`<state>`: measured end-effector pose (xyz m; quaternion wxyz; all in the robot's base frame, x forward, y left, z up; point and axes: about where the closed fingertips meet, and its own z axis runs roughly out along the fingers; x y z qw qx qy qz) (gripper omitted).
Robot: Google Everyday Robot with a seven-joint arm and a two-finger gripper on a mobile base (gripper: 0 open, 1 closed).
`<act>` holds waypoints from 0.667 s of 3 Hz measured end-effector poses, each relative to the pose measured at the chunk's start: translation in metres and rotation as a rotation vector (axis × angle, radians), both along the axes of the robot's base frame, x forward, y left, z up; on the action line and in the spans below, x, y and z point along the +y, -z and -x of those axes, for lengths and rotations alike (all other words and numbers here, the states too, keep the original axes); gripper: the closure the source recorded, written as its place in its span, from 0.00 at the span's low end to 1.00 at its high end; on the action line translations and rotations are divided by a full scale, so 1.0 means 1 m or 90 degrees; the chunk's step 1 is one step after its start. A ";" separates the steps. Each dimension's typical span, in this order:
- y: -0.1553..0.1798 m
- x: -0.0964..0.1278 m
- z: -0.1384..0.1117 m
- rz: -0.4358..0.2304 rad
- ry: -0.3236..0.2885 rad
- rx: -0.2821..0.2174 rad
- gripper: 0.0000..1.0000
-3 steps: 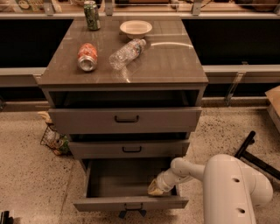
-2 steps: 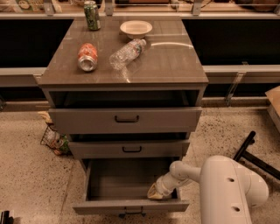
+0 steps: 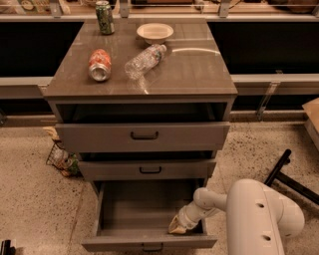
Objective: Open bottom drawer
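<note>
The bottom drawer (image 3: 149, 242) is the lowest of three grey-brown drawers and stands pulled far out, its plain grey inside (image 3: 139, 206) showing and its small dark handle (image 3: 152, 247) at the frame's lower edge. My gripper (image 3: 175, 227) reaches down from the white arm (image 3: 259, 219) at the right and sits inside the drawer, in its front right corner just behind the front panel. The middle drawer (image 3: 149, 170) and the top drawer (image 3: 143, 135) stand slightly out above it.
On the cabinet top (image 3: 189, 69) lie a red can (image 3: 99, 64) and a clear bottle (image 3: 144, 61); a green can (image 3: 104, 10) and a white bowl (image 3: 155, 33) stand behind. A wire basket (image 3: 61, 158) is on the floor at left, a dark chair leg (image 3: 284, 172) at right.
The bottom drawer has come a little farther out toward the camera, and my gripper has moved with it toward the front.
</note>
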<state>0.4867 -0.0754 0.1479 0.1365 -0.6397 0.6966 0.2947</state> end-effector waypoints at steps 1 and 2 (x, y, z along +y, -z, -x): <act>-0.014 -0.005 0.000 -0.018 0.027 -0.014 1.00; -0.058 -0.020 -0.011 -0.048 0.070 -0.074 1.00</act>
